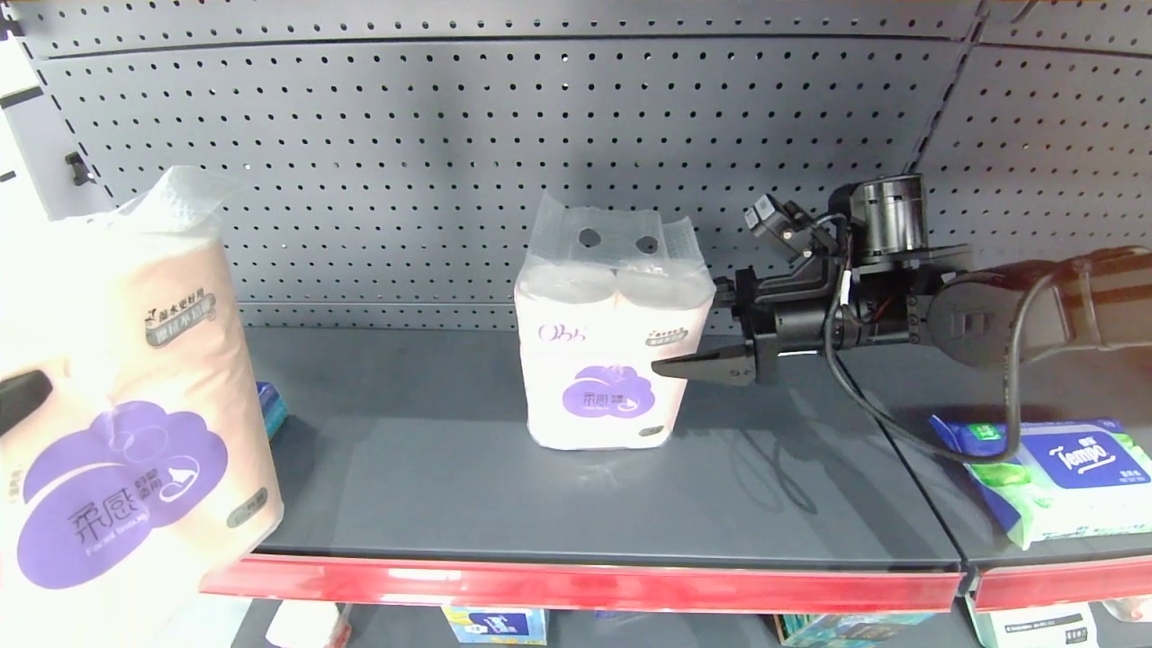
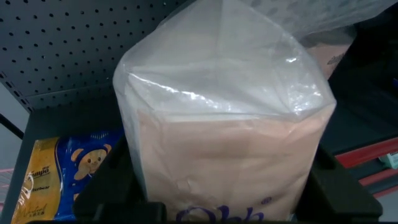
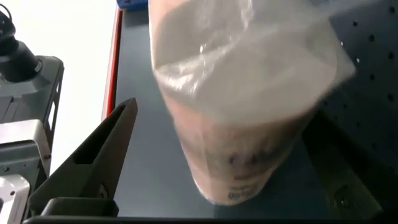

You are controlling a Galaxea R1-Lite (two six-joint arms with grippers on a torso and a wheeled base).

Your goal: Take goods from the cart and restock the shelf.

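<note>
- The standing pack of toilet rolls is upright near the middle of the grey shelf, close to the pegboard at the back.
- It is wrapped in clear film over pale pink rolls. A purple cloud-shaped label marks its front, and two roll ends lie side by side under the top.
- Above the rolls the film rises into a flat flap with two round holes punched through it.
- The right tool comes in from the right at the pack's mid height. Its fingers are spread, one on each side of the pack.
- In the right wrist view a gap shows between the front finger and the film. Whether the far finger touches cannot be told.
- The near pack has the same pink rolls and purple label. It is held up at the left, in front of the shelf's red edge strip, with loose film bunched at its top.
- The left tool is clamped on the near pack, with a dark finger pressed to each flank.
- A blue, white and green wipes packet lies flat on the next shelf section at the right, well apart from the standing pack.
- A yellow and blue packet lies on the shelf beside the near pack.
</note>
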